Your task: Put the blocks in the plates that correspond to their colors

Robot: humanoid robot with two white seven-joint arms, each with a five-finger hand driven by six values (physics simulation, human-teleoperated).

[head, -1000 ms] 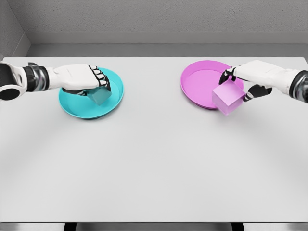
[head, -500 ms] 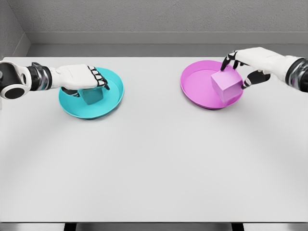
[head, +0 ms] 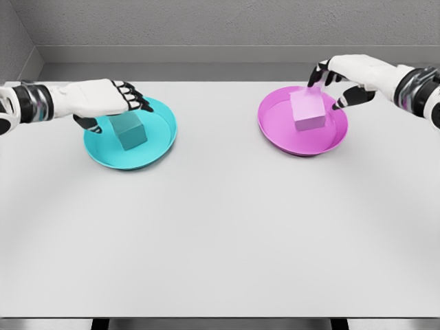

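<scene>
Left white five-finger hand point(head: 103, 100) reaching in from the left edge, poised above the far left rim of the round teal plastic plate point(head: 161, 141), fingers loosely curled and holding nothing, black-tipped fingertips point(head: 135, 98) just beyond the top of the small teal cube point(head: 128, 132) and apart from it. Cube resting inside that plate, about at its middle, one corner turned toward the viewer. Thumb point(head: 87, 122) hanging down beside the plate's left edge. Right white five-finger hand point(head: 347, 75) coming in from the right edge, raised over the far right rim of the round magenta plastic plate point(head: 275, 134), fingers spread and relaxed, empty, index tip point(head: 317, 71) above the back of the pale pink cube point(head: 307, 111) with a gap showing between them. Pink cube tilted over the magenta plate, toward its far side. Both plates lying on the wide pale grey tabletop point(head: 220, 227), well apart, teal at the left and magenta at the right, neither touching the other. Beyond the table's far edge, a grey wall point(head: 206, 24) with a darker ledge along its base. Nothing standing between either hand and its cube except open air.
</scene>
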